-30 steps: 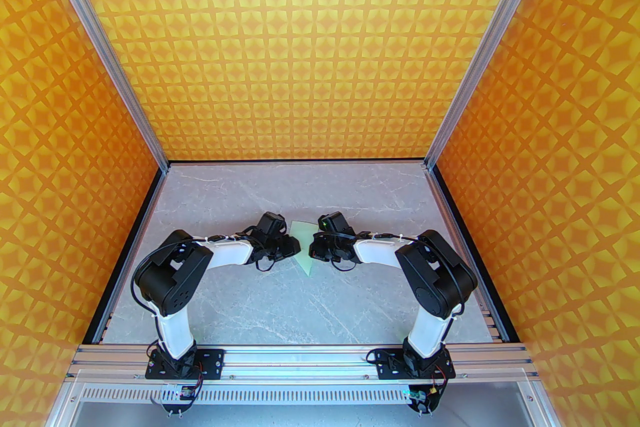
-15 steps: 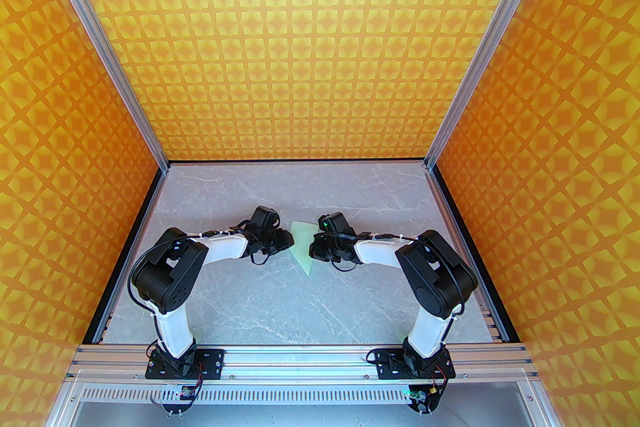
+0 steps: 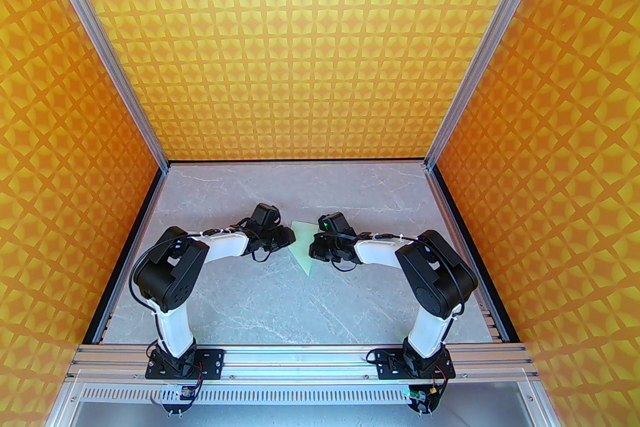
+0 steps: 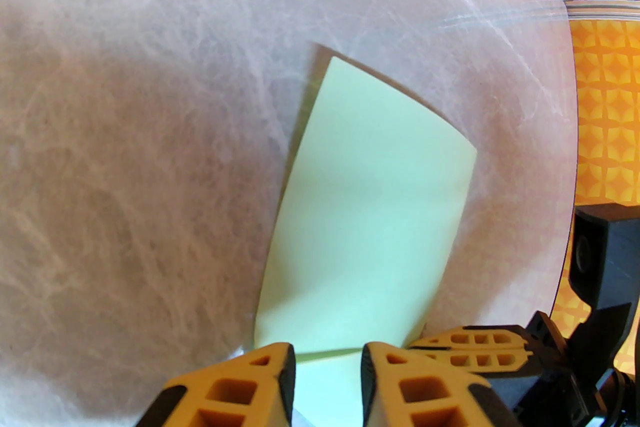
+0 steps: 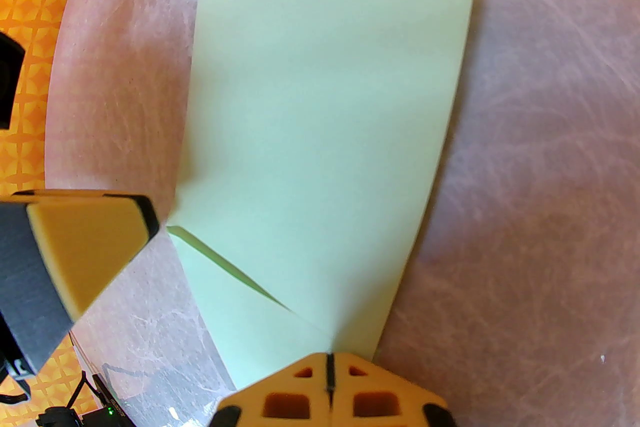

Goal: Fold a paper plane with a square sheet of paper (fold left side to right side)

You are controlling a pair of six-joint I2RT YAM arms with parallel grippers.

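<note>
- Your sheet of paper [image 3: 303, 249] lies on the grey marbled table [image 3: 250, 305], about midway across it and right between the two arms.
- From above you see it as a pale green wedge, wide at the far end and narrowing to a point toward the arm bases.
- It is already folded over. In the right wrist view the upper layer [image 5: 325, 139] covers most of the sheet, and a strip of the lower layer peeks out at the lower left.
- A thin dark gap runs along that slanting edge, so the upper layer sits slightly raised there rather than pressed flat.
- Your left gripper [image 3: 291, 237] is at the sheet's left edge. In its own wrist view the orange fingers [image 4: 240, 390] stand apart, with the paper showing in the gap between them; they pinch nothing.
- In the right wrist view, one left finger [image 5: 90, 240] has its tip just beside the paper's left edge, where the layers part. You cannot tell whether it touches.
- Your right gripper [image 3: 314, 251] is at the sheet's right side, its fingers pressed together.
- Those closed tips [image 5: 328, 365] sit at the near edge of the paper, where the slanting edge ends. You cannot tell whether they pinch the paper or just press on it.
- Orange patterned walls [image 3: 300, 39] enclose the table on three sides.
</note>
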